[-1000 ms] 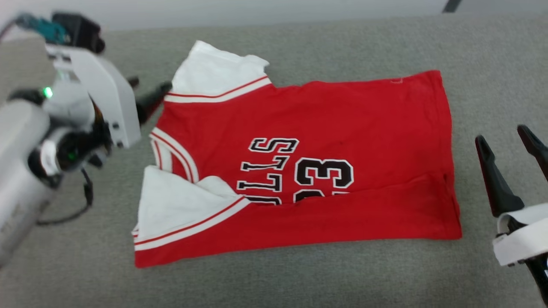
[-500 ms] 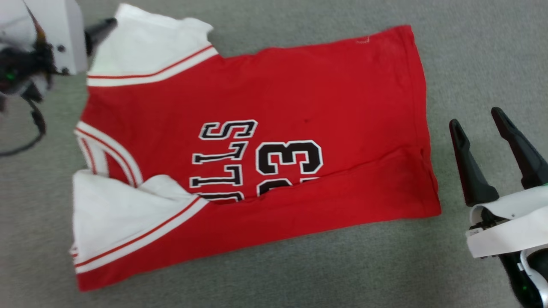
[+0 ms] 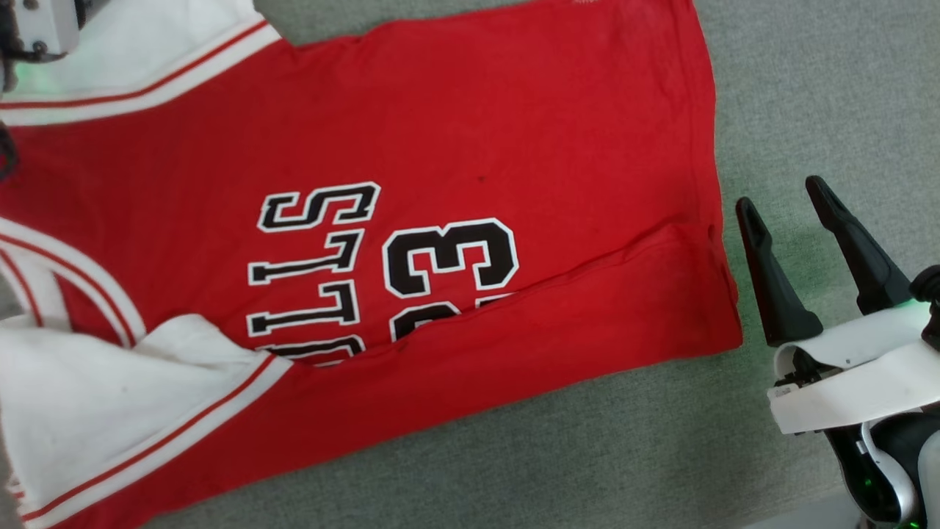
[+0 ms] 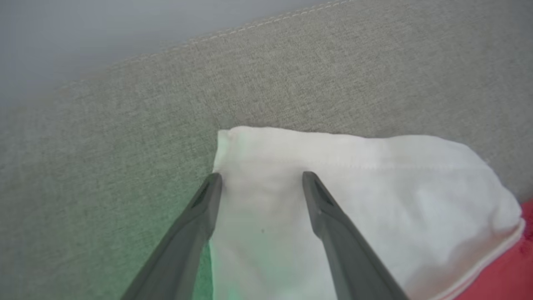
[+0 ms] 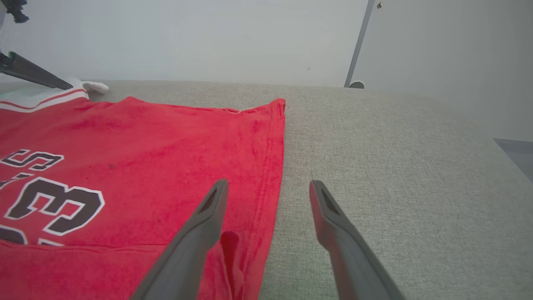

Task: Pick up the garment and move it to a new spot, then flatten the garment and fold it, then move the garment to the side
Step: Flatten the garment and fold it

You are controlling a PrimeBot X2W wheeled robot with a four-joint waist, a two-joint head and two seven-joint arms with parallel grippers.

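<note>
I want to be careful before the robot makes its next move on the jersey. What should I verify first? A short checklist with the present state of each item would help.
1. Left gripper open: ok.
2. Left gripper over the far white sleeve: ok.
3. Right gripper open: ok.
4. Right gripper astride the hem: not ok, both fingers are over the gray upholstery, just right of the hem.
5. Jersey smooth: not ok, a pucker by the hem.
6. Fingers touching cloth: cannot tell.
</note>
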